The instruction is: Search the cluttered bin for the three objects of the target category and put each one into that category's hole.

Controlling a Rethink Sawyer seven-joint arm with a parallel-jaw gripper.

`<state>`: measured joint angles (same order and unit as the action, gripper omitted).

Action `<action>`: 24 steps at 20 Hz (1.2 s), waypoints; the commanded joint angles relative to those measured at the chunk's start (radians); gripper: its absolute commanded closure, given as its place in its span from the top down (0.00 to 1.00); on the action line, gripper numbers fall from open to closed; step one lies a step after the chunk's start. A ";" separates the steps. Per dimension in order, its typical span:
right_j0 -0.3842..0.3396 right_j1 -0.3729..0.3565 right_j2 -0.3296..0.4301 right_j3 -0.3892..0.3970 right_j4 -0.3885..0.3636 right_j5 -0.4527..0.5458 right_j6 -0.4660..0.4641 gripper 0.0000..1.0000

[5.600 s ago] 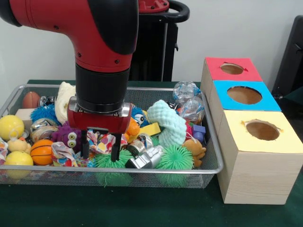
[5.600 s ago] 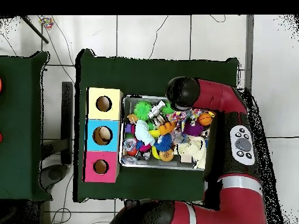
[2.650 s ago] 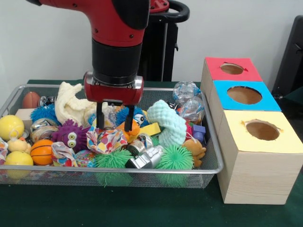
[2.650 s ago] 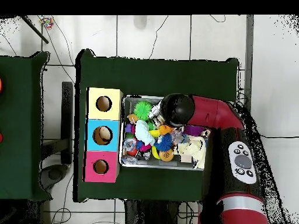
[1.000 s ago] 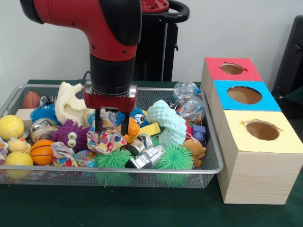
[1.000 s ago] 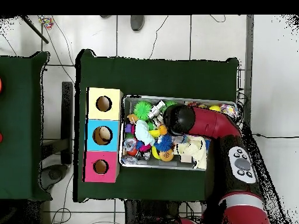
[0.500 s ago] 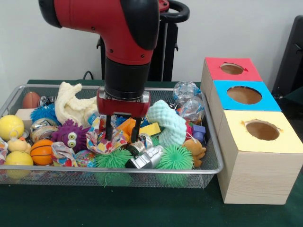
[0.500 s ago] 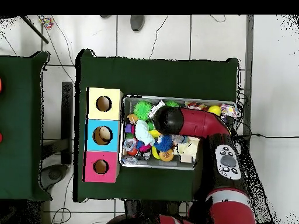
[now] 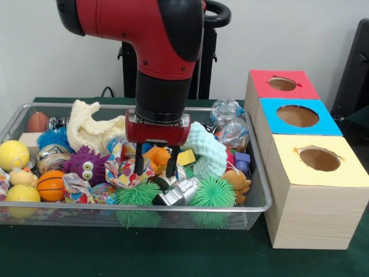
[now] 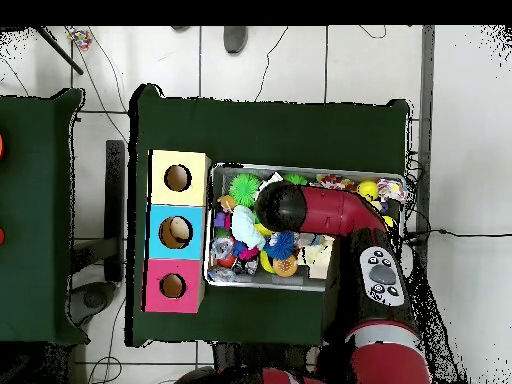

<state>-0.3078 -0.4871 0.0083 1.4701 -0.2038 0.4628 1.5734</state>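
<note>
My gripper (image 9: 155,168) hangs open inside the wire bin (image 9: 262,190), its two black fingers straddling an orange plush toy (image 9: 157,156). A patterned cloth toy (image 9: 124,171) lies just left of the fingers and a silver metal piece (image 9: 177,192) just below right. A mint knitted ring (image 9: 207,151) sits to the right. Three boxes stand beside the bin: the red hole (image 9: 282,84), blue hole (image 9: 298,116) and yellow hole (image 9: 319,158). In the overhead view the arm (image 10: 300,208) hides the gripper.
The bin is packed with clutter: green spiky balls (image 9: 214,193), a purple googly-eyed monster (image 9: 85,166), yellow balls (image 9: 12,154), an orange basketball (image 9: 51,184), a cream cloth (image 9: 86,130) and clear plastic balls (image 9: 226,111). A black stand (image 9: 196,52) rises behind the bin.
My gripper moved rightward across the bin over the last seconds, rose, then dropped back among the toys; it now sits further back and further right, around the orange plush.
</note>
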 commanded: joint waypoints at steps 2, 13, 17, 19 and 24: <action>-0.035 0.008 0.045 0.111 0.010 0.011 0.112 1.00; -0.073 0.029 0.044 0.085 -0.019 -0.003 0.079 1.00; -0.058 0.034 0.030 0.076 -0.024 -0.006 0.095 1.00; -0.044 0.034 0.018 0.077 -0.024 -0.011 0.111 1.00; -0.007 0.038 -0.020 0.081 -0.027 -0.035 0.155 1.00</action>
<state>-0.3391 -0.4832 -0.0118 1.4717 -0.2036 0.4626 1.5734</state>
